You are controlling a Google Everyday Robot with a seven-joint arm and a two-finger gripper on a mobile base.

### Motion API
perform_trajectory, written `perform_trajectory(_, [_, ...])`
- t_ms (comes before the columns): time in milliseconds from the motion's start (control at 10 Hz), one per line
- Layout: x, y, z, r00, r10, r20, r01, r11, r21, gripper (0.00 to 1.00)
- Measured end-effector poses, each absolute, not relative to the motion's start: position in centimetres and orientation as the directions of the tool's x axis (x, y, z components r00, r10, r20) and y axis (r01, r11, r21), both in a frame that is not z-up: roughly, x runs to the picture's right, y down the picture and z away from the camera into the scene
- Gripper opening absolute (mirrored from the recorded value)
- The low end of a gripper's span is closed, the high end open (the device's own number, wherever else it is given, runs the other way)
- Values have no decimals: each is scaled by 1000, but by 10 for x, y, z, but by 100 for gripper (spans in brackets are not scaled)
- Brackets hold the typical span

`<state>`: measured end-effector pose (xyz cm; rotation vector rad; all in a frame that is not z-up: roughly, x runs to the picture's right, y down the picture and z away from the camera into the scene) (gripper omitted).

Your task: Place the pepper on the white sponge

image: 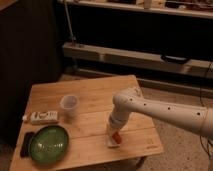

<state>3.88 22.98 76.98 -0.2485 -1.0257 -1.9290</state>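
On the wooden table [95,102], from the left, lie one dark flat object [27,143] at the edge, one green bowl [48,145], one white box [44,117] and one clear cup [69,105]. Right of these, the gripper [116,134] hangs low over the one white sponge [114,141], with the one pepper [117,137] showing red right at it. The placing looks nearly done (release and retreat probably remain); I cannot tell how the gripper is set.

Wooden table [90,105], we note: gripper [115,132] lowered over white sponge [114,141] near the front edge, pepper [116,137] at its tip on the sponge. Also green bowl [48,144], translucent cup [69,104], white box [44,117].
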Motion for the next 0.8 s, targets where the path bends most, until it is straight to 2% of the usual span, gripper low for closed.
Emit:
perform_trajectory(200, [38, 232, 771, -576, -618, 535, 789, -247, 563, 6])
perform_trajectory(800, [42, 236, 776, -578, -613, 538, 790, -254, 558, 68])
